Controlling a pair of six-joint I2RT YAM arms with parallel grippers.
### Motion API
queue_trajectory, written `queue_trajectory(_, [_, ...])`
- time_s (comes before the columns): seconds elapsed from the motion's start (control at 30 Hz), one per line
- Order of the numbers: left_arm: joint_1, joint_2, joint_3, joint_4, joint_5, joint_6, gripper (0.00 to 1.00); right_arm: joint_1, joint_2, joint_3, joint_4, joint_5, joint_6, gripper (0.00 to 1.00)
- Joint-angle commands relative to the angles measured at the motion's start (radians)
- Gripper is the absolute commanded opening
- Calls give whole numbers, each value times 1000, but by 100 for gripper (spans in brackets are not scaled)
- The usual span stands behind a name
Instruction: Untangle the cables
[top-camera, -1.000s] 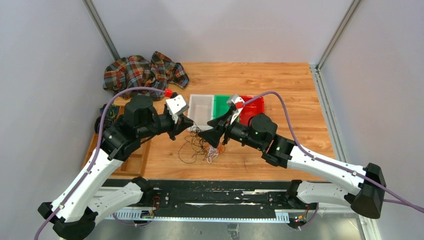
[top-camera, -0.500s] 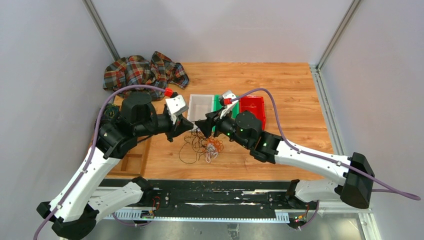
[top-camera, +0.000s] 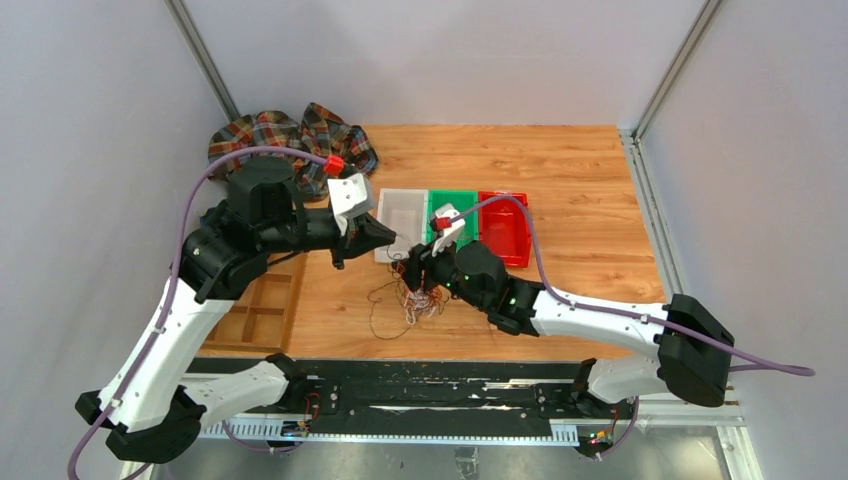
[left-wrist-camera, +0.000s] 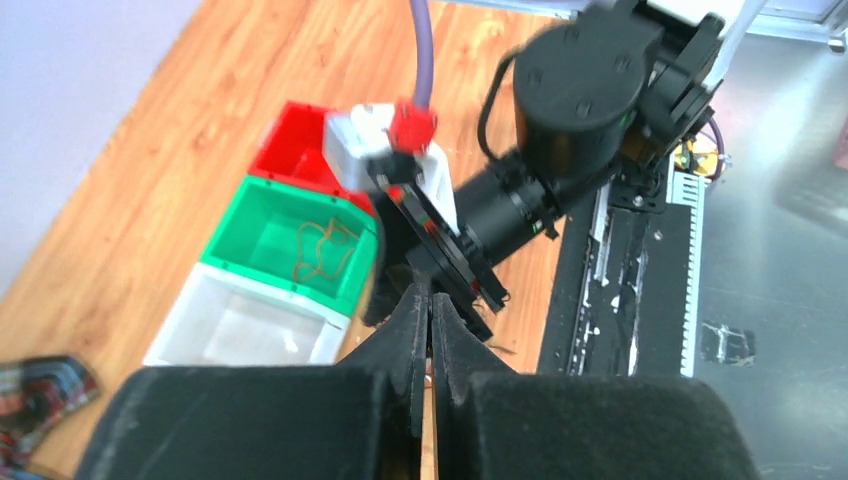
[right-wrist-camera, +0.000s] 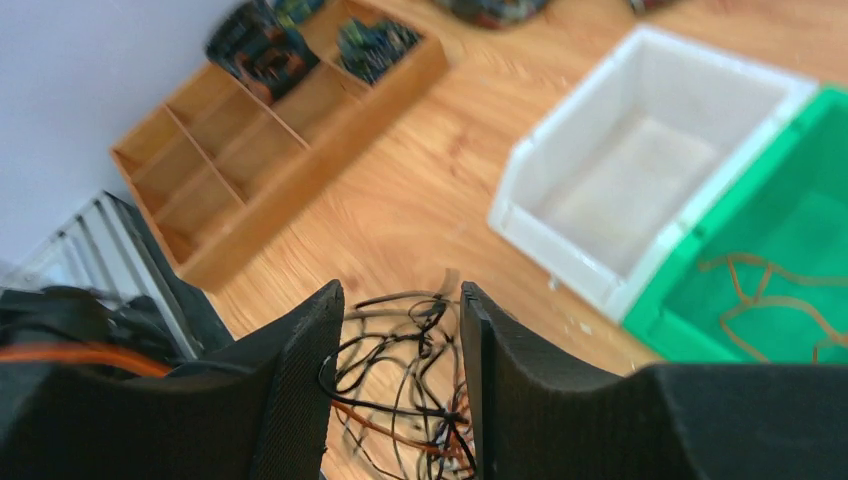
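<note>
The cables (top-camera: 410, 298) are a small tangle of black, orange-brown and white wires on the wooden table in front of the bins. My right gripper (top-camera: 418, 272) is open and well above the table, over the tangle. In the right wrist view its fingers (right-wrist-camera: 400, 290) straddle black and orange strands (right-wrist-camera: 415, 375) without closing on them. My left gripper (top-camera: 392, 238) is shut, just left of and above the right gripper, near the white bin's front corner. In the left wrist view its jaws (left-wrist-camera: 431, 295) meet at the tips, and no wire shows between them.
The white bin (top-camera: 400, 222), green bin (top-camera: 458, 203) and red bin (top-camera: 505, 230) stand in a row behind the tangle. The green bin holds an orange-brown wire (right-wrist-camera: 760, 290). A wooden compartment tray (top-camera: 255, 312) lies at the left, and a plaid cloth (top-camera: 285, 140) at the back left.
My right gripper has moved left and down until its open fingers are over the tangle. My left gripper has risen and shifted slightly right toward the white bin.
</note>
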Motion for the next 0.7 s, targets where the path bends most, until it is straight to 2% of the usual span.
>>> queue_trajectory(0.0, [2,17,110,13,39,68,1,13,-17,-100,27,84,53,46])
queue_trajectory(0.2, [2,65,288,14,-5,132,1,13,-28,-187,46,109,95,43])
queue_trajectory(0.47, [2,86,438,114,-95,179,1,13,-9,-272,78,114,146,43])
queue_trajectory(0.53, [2,88,457,166,-160,190,1,13,-2,-287,80,113,156,45])
queue_trajectory(0.67, [2,64,430,372,-277,205,1,13,3,-319,94,112,180,46])
